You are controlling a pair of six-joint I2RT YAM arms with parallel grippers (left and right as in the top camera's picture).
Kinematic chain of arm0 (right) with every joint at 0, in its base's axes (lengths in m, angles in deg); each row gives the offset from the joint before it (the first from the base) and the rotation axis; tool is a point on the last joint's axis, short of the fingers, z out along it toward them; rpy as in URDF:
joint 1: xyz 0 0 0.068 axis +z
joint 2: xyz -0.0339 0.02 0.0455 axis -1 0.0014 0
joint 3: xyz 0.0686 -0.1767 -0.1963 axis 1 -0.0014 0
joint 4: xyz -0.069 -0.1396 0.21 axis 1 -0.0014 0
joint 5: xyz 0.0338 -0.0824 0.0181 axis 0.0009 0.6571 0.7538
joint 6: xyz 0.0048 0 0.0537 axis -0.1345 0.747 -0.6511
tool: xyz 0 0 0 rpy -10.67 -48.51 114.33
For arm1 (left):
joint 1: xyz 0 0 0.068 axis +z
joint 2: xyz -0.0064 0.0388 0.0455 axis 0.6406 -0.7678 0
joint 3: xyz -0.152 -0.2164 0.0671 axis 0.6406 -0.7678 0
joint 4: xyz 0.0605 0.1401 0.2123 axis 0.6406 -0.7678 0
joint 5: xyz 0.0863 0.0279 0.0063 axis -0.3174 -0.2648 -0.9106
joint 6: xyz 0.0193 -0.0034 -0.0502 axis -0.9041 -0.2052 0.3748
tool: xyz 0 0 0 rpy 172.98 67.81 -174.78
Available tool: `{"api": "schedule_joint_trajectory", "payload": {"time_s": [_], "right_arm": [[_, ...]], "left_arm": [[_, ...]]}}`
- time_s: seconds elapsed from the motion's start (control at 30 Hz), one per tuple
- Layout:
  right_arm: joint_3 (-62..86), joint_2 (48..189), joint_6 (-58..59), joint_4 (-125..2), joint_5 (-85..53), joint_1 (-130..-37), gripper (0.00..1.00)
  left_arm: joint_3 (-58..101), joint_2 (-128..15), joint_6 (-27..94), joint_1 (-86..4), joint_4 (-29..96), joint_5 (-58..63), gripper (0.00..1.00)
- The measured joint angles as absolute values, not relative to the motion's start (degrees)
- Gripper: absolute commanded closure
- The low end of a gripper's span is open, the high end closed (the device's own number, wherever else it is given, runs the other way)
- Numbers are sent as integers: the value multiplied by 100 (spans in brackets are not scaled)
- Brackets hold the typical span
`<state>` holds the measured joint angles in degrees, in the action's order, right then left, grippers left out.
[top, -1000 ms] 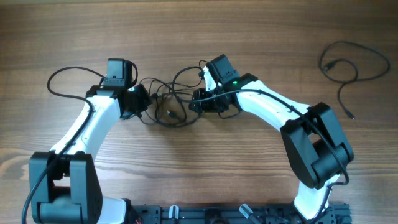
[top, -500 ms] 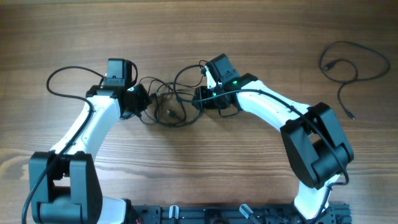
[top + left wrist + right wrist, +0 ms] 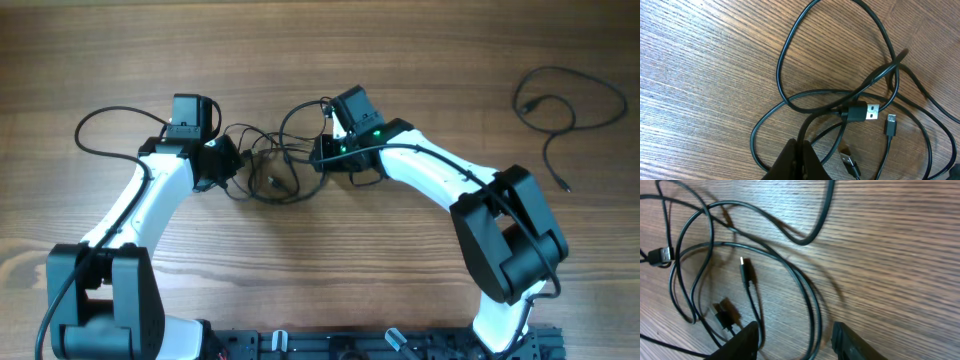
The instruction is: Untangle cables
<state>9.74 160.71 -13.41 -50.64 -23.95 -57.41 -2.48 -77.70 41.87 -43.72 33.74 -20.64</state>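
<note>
In the overhead view both claws sit mostly under their own wrist bodies, and each wrist view shows only finger ends at the bottom edge, where the strands of the cables [image 3: 272,168] are cut off. The left claw [image 3: 799,150] has its fingers pressed together at the left end of the tangle in the middle of the table [image 3: 400,60]; I cannot tell if a cord is pinched. The right claw [image 3: 795,332] stands apart at the right end with two strands running between its fingers, and a lone cable [image 3: 572,120] lies well apart at the upper right.
</note>
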Motion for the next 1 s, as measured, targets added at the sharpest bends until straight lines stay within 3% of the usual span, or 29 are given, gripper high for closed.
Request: {"api": "schedule_joint_trajectory", "payload": {"time_s": [0.43, 0.47, 0.5, 0.53, 1.0], "right_arm": [[974, 16084, -1370, -4885, -2078, -5433, 53], [974, 16108, -1370, -4839, -2061, -5433, 61], [974, 16165, -1357, -4774, -2045, -5433, 85], [974, 16208, -1394, -4741, -2035, -5433, 96], [974, 16320, -1654, -4817, -1517, -5542, 96]], "left_arm": [[-248, -7770, 4187, -4372, 3394, -2075, 96], [-248, -7770, 4187, -4372, 3394, -2095, 96], [-248, -7770, 4187, -4372, 3394, -2104, 96], [-248, -7770, 4185, -4372, 3394, -2176, 96], [-248, -7770, 4310, -4188, 3219, -3273, 96]]}}
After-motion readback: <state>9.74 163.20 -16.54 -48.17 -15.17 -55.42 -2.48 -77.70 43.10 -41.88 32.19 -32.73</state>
